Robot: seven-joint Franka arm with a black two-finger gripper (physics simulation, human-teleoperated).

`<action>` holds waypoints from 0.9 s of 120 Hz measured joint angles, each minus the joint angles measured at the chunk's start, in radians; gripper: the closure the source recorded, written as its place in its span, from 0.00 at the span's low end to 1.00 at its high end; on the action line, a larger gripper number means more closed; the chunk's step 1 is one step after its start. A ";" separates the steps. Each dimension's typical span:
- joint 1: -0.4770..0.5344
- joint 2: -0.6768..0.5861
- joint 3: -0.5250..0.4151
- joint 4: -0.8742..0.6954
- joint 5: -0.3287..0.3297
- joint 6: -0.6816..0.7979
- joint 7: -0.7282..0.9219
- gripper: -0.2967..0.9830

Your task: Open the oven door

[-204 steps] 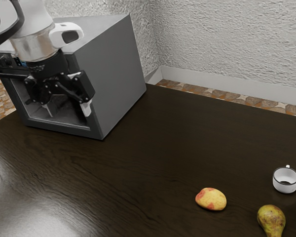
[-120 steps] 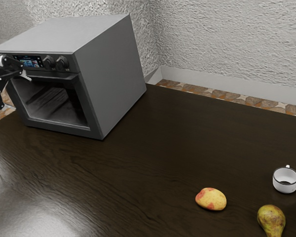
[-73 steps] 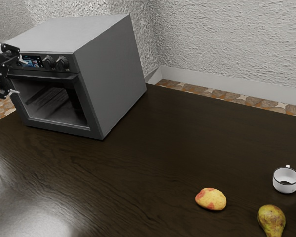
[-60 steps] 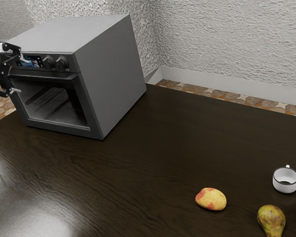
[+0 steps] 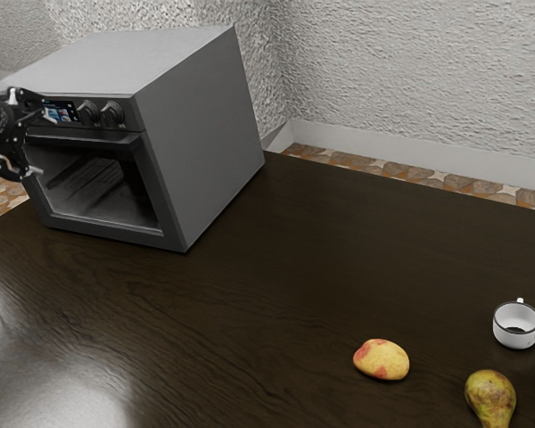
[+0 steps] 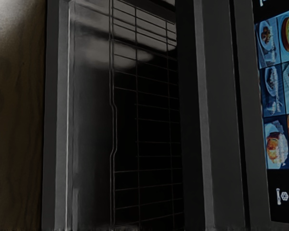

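Oven door (image 5: 107,229) stands shut just in front of the claw (image 5: 43,143), whose fingers spread wide

The window (image 6: 91,154) of the oven door (image 6: 57,120) was dark, with pale, blurred patches of light across part of it. Behind the window ran the thin wires of a rack (image 6: 114,130). Past one long side of the window lay the brown wood tabletop (image 6: 14,120); past the opposite side, beyond dark grey bands, the lit display (image 6: 279,96) showed rows of food pictures and a small white icon (image 6: 282,196).
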 joint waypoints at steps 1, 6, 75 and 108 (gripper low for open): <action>-0.001 0.002 0.000 0.001 0.000 0.001 0.000 0.23; -0.003 0.008 -0.002 0.002 0.000 0.004 -0.001 0.23; 0.063 0.104 -0.026 0.068 0.000 0.029 -0.008 0.23; 0.010 0.112 -0.043 0.057 -0.001 0.042 -0.010 0.23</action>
